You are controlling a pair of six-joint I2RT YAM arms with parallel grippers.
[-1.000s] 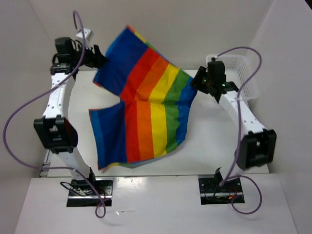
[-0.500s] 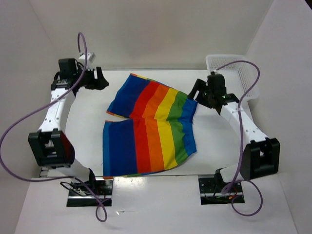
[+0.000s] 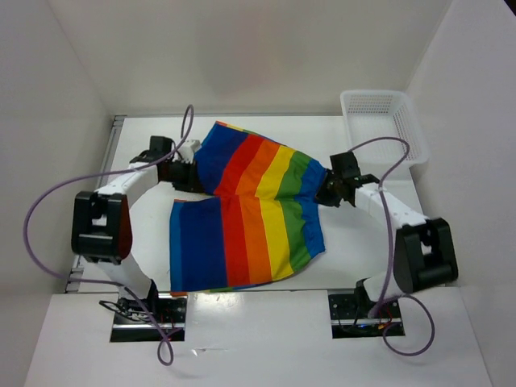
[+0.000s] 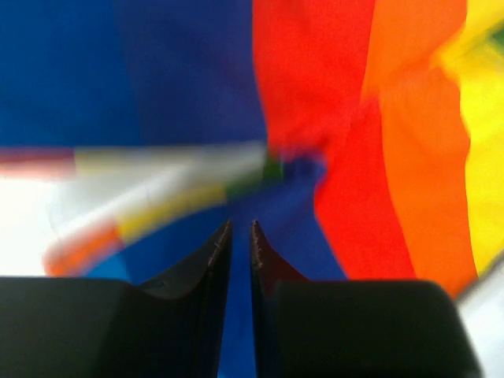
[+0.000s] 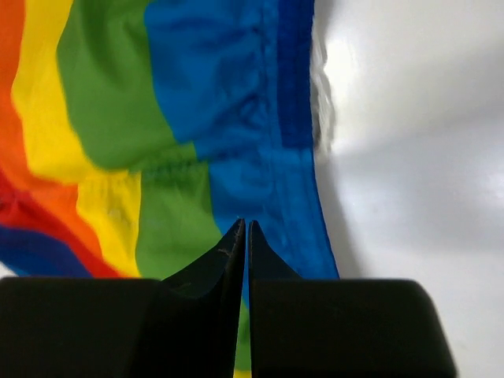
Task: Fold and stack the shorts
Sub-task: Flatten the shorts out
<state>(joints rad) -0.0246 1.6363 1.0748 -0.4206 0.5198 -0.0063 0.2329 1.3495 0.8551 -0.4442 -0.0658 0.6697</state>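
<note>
The rainbow-striped shorts [image 3: 250, 210] lie spread flat on the white table, legs to the left and waistband to the right. My left gripper [image 3: 187, 176] is low at the hem of the far leg, close to the crotch. Its view is blurred: the jaws [image 4: 241, 224] stand almost together, and blue cloth [image 4: 197, 94] shows through the thin slit. My right gripper [image 3: 325, 193] is at the middle of the blue waistband edge [image 5: 291, 181]. Its jaws [image 5: 246, 223] are shut, tips over the blue stripe. No cloth is visibly bunched in either pair of jaws. I see no drawstring.
A white mesh basket [image 3: 379, 94] stands at the back right corner of the table, behind the right arm. White walls close in the table at the back and on both sides. Bare white tabletop [image 5: 409, 118] lies to the right of the waistband.
One second ago both grippers held the shorts up in the air; they then let go and the shorts dropped flat. Both arms have since come down to the shorts' edges and their jaws have closed.
</note>
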